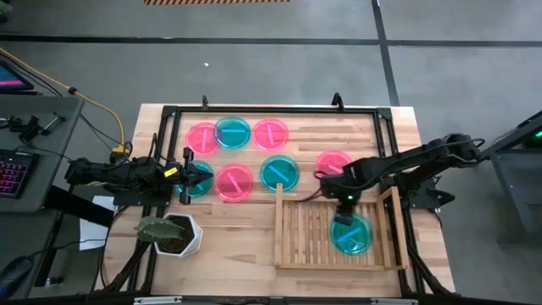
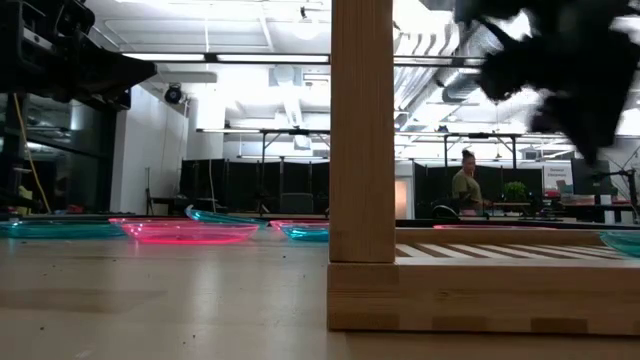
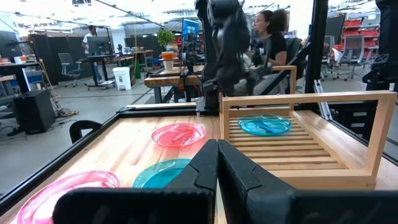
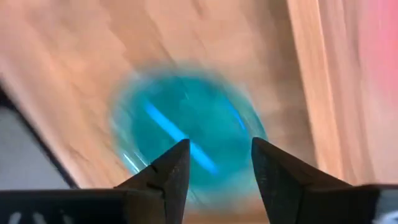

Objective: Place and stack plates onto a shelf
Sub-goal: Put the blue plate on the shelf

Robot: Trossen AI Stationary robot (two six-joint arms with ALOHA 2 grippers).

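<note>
Seven plates lie flat on the table: pink ones (image 1: 203,137) (image 1: 270,133) (image 1: 234,182) (image 1: 333,163) and teal ones (image 1: 233,132) (image 1: 279,172) (image 1: 197,180). An eighth plate, teal (image 1: 351,235), lies on the slats of the wooden shelf (image 1: 296,233) at the near right. My right gripper (image 1: 345,202) is open and hangs over the far part of that plate (image 4: 186,140), clear of it. My left gripper (image 1: 207,176) is shut and held above the table at the left, over the near-left teal plate (image 3: 165,173).
A white plant pot (image 1: 174,235) stands near the table's near left corner, close beside my left arm. A black frame (image 1: 271,108) runs round the table. The shelf's corner post (image 2: 362,130) stands upright. People sit in the room beyond (image 3: 268,34).
</note>
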